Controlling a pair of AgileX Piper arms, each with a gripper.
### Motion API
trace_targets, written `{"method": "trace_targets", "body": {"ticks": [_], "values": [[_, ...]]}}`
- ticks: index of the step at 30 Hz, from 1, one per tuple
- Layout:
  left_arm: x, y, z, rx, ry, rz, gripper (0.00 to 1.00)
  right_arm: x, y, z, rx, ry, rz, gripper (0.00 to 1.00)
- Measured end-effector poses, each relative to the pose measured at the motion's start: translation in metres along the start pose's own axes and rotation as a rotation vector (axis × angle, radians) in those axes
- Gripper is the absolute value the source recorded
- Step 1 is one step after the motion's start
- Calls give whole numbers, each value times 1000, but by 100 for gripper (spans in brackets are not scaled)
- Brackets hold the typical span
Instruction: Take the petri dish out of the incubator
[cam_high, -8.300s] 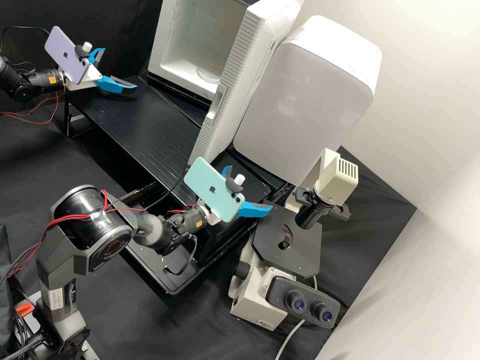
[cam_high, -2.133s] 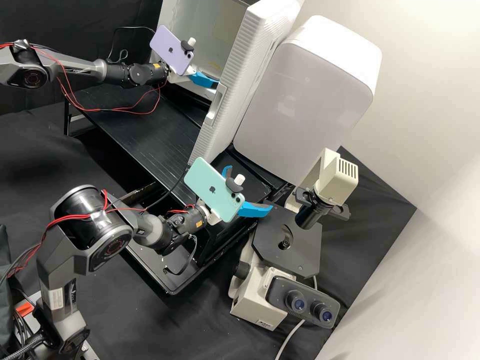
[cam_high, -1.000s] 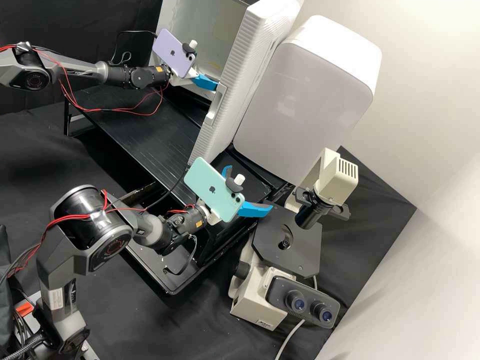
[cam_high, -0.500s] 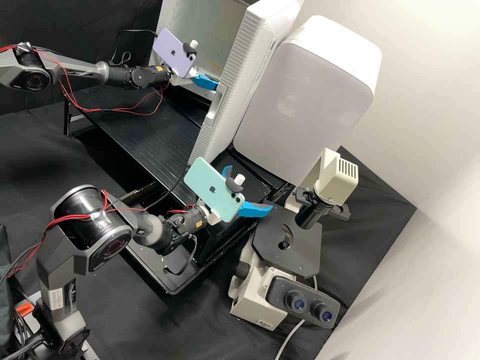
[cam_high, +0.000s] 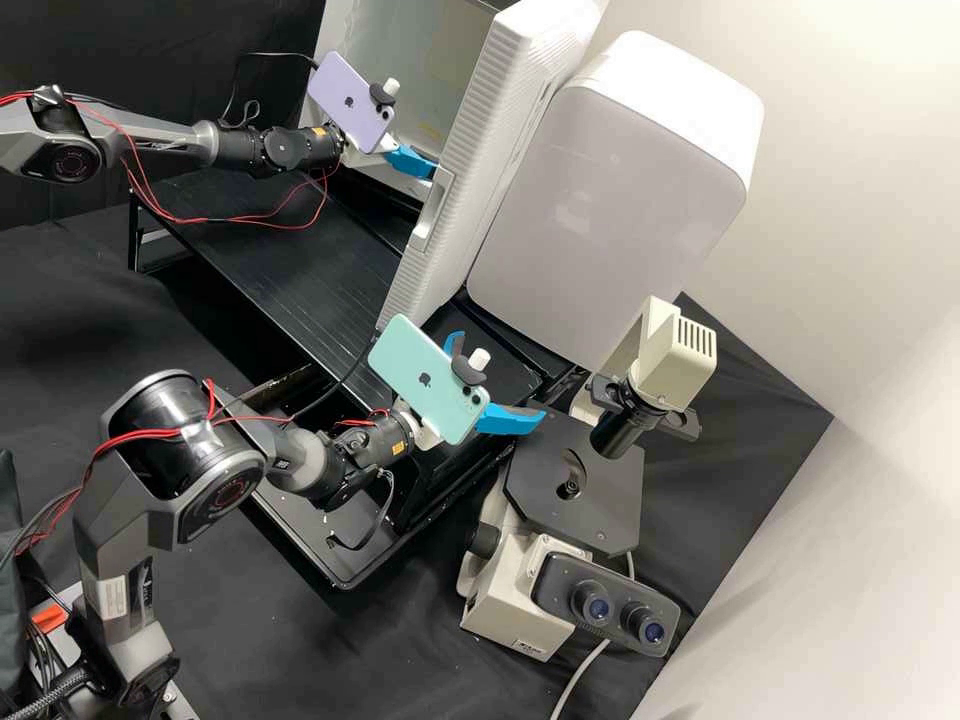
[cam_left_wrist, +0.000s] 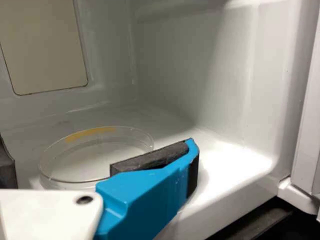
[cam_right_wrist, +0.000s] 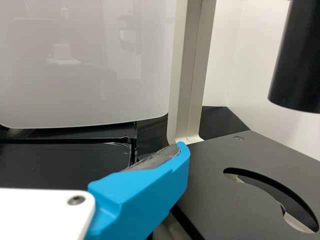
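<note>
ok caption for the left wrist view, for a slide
Left end effector, open, inside the incubator, the clear petri dish just beyond its blue fingers.

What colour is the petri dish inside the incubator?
Clear, with a yellow-orange streak along part of its rim. The petri dish shows best in the left wrist view.

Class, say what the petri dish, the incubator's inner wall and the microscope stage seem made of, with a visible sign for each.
Petri dish: clear glossy plastic or glass; white shows through it. Incubator's inner wall: probably moulded white plastic, smooth, rounded corners, soft sheen. Microscope stage: likely metal, matte black finish; flat, sharp-cut slot, small screw.
</note>
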Motion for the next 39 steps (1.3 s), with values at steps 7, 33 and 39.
{"method": "trace_targets", "body": {"ticks": [7, 33, 39], "values": [[0, 0, 0, -15, 1, -5, 0, 0, 0, 0, 0, 0, 0, 100], [0, 0, 0, -15, 1, -3, 0, 0, 0, 0, 0, 0, 0, 100], [0, 0, 0, -12, 0, -2, 0, 0, 0, 0, 0, 0, 0, 100]]}}
